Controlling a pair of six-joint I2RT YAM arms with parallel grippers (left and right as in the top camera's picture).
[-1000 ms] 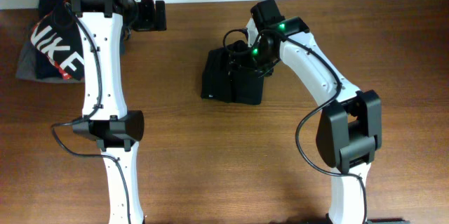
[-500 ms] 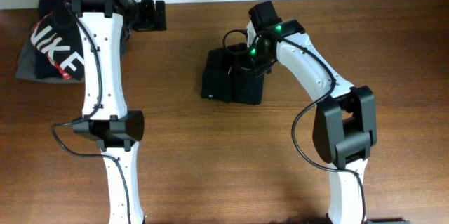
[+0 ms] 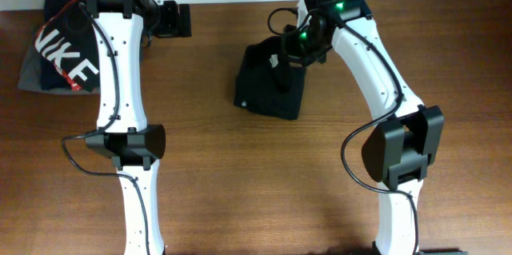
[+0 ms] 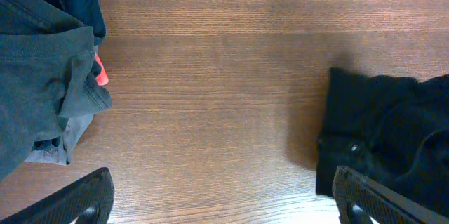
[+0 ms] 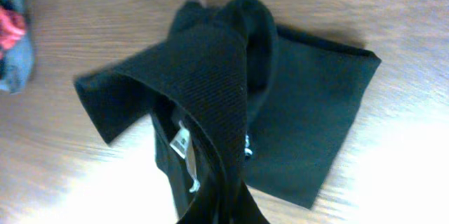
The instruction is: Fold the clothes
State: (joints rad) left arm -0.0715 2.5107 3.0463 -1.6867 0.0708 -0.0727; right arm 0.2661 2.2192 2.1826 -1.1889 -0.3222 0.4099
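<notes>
The black T-shirt (image 3: 268, 91) lies folded into a small bundle at the table's middle back. Its ribbed collar and white label (image 5: 181, 140) are drawn up off the rest of the fabric (image 5: 309, 112). My right gripper (image 3: 298, 43) is shut on that raised part, and the cloth runs in a taut strip to the bottom edge of the right wrist view, where the shut fingertips show. My left gripper (image 3: 178, 17) is open at the far left, over bare wood, its fingertips (image 4: 88, 192) wide apart. The shirt's edge (image 4: 393, 133) shows beside its right finger.
A black-and-red garment with white NIKE letters (image 3: 64, 55) lies on a grey garment (image 3: 28, 75) at the back left corner, close to the left arm. In the left wrist view a dark grey garment (image 4: 42, 90) fills the left side.
The right gripper has shut on the T-shirt and moved toward the table's far edge, pulling the collar part up. The bundle has lost its square shape. The left arm has barely moved.
</notes>
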